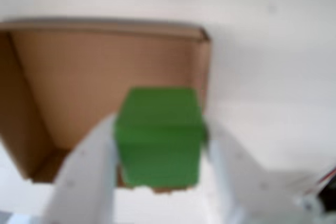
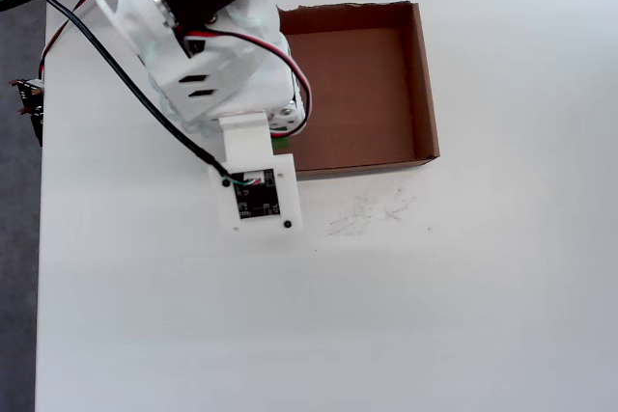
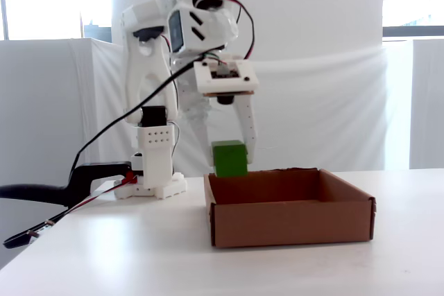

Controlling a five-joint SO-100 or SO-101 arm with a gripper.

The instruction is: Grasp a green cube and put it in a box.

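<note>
In the wrist view the green cube [image 1: 160,137] sits between my two white fingers [image 1: 92,171], and my gripper [image 1: 159,128] is shut on it. Below and behind it lies the brown cardboard box [image 1: 79,72], its floor bare. The fixed view shows the cube [image 3: 229,158] hanging just above the rim of the box [image 3: 291,221], over its left end, with the gripper [image 3: 231,161] pointing down. From overhead only a green sliver of the cube [image 2: 281,142] shows under the arm, at the lower left corner of the box [image 2: 426,74].
The arm's base [image 3: 154,184] stands left of the box in the fixed view, with black and red cables [image 3: 62,195] trailing to the left. Faint scribbles [image 2: 367,211] mark the white table below the box. The table's left edge [image 2: 39,238] borders grey floor.
</note>
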